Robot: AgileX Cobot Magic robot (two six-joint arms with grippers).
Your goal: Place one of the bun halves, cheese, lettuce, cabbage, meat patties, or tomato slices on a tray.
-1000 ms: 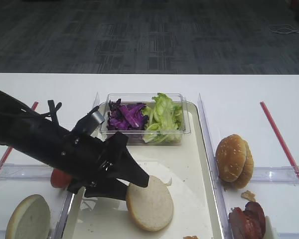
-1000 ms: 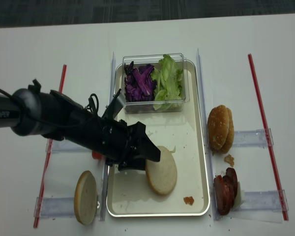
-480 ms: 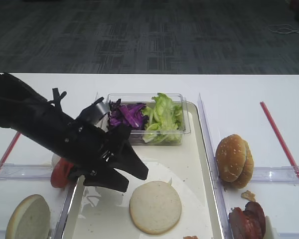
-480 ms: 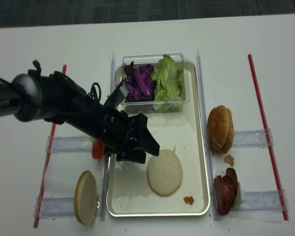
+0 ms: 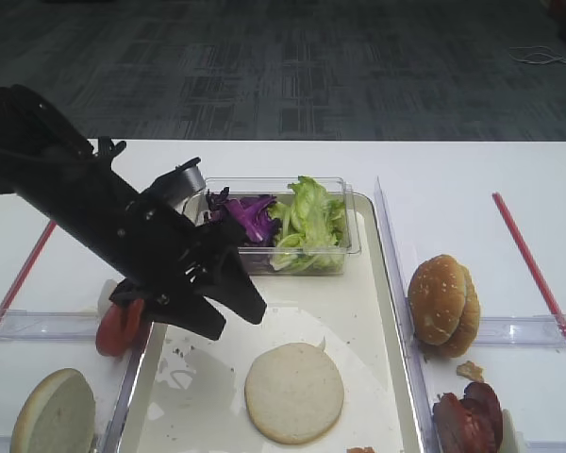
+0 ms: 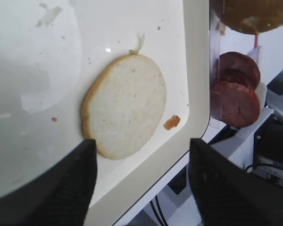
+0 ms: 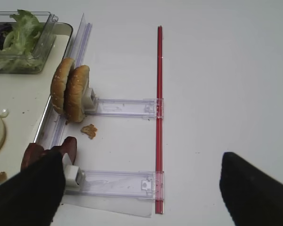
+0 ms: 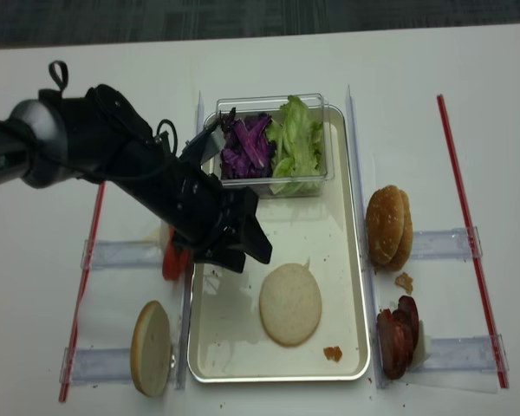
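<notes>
Lying flat on the tray (image 5: 382,311), the pale bun half (image 5: 293,392) sits just below and right of the left hand (image 5: 234,318), which hovers open and empty, apart from it.

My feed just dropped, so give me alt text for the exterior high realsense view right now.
A pale bun half lies flat on the cream tray, free of the open left gripper poised above the tray's left side. A clear box at the tray's far end holds purple cabbage and lettuce; meat patties stand right of the tray.
</notes>
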